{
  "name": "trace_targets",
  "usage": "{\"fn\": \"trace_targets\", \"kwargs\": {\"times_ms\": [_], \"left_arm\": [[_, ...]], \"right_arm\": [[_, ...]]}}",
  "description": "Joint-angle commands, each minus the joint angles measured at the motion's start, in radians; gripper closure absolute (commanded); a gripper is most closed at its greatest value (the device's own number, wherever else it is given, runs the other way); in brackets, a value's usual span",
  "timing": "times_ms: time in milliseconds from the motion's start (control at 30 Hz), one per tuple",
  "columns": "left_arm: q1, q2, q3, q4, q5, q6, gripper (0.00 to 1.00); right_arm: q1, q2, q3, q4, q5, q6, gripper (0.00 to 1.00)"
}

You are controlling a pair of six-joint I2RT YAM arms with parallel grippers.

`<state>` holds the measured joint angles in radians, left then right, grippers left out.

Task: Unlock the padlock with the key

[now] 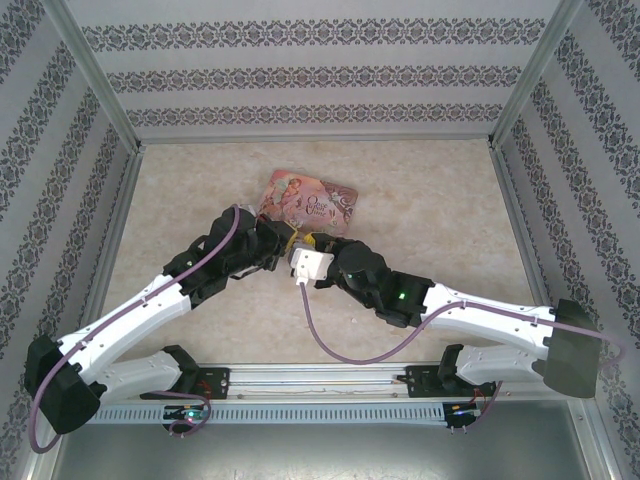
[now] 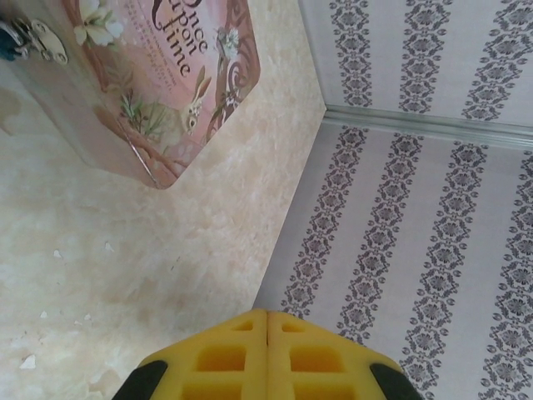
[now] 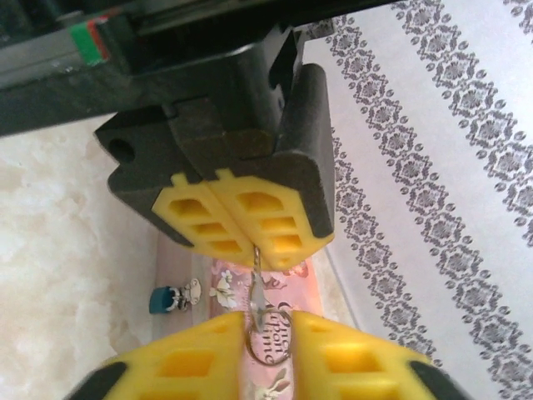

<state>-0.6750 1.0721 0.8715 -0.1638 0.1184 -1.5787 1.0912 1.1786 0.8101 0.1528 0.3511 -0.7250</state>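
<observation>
Striped-wallpaper walls [image 1: 320,75] enclosing beige marbled table [image 1: 440,200]; pink tin [image 1: 310,200] mid-table; beside tin, left gripper [image 3: 250,248] clamped on key [image 3: 258,293], right gripper [image 3: 266,354] narrow about its ring, grip unclear; teal padlock [image 3: 161,299] at tin's edge.

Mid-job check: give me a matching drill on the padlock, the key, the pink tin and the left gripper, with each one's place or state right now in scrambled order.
Things:
1. padlock
2. key
3. pink tin
4. left gripper

Places or states:
A. closed, pinching something thin
B. on the table, beyond where the two arms meet
C. teal, beside the tin's silver clasp
D. held by its top end, with its ring hanging lowest

Pairs: 1-C, 2-D, 3-B, 4-A
</observation>
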Motion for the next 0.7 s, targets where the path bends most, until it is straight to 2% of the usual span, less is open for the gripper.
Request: {"fn": "trace_targets", "kwargs": {"times_ms": [0,167,267,367,467,567,667], "left_arm": [[-0.012,-0.024,0.000,-0.040,-0.077,-0.040,1.00],[-0.010,-0.040,0.017,-0.068,-0.157,0.170,1.00],[-0.004,-0.053,0.014,-0.054,-0.170,0.292,1.00],[0.006,-0.072,-0.015,0.010,-0.152,0.407,1.00],[0.024,-0.105,-0.081,0.164,-0.080,0.537,1.00],[0.051,-0.125,-0.150,0.340,0.046,0.643,1.00],[0.091,-0.123,-0.174,0.418,0.159,0.683,1.00]], "right_arm": [[0.004,-0.055,0.009,-0.016,-0.025,0.097,0.66],[-0.035,-0.131,-0.001,-0.081,-0.146,0.251,0.52],[-0.095,-0.188,-0.021,-0.093,-0.264,0.395,0.44],[-0.181,-0.235,-0.040,-0.093,-0.386,0.571,0.42],[-0.296,-0.265,-0.058,-0.075,-0.563,0.773,0.40],[-0.438,-0.254,-0.065,-0.048,-0.774,0.997,0.39],[-0.554,-0.203,-0.069,0.008,-0.991,1.202,0.39]]}}
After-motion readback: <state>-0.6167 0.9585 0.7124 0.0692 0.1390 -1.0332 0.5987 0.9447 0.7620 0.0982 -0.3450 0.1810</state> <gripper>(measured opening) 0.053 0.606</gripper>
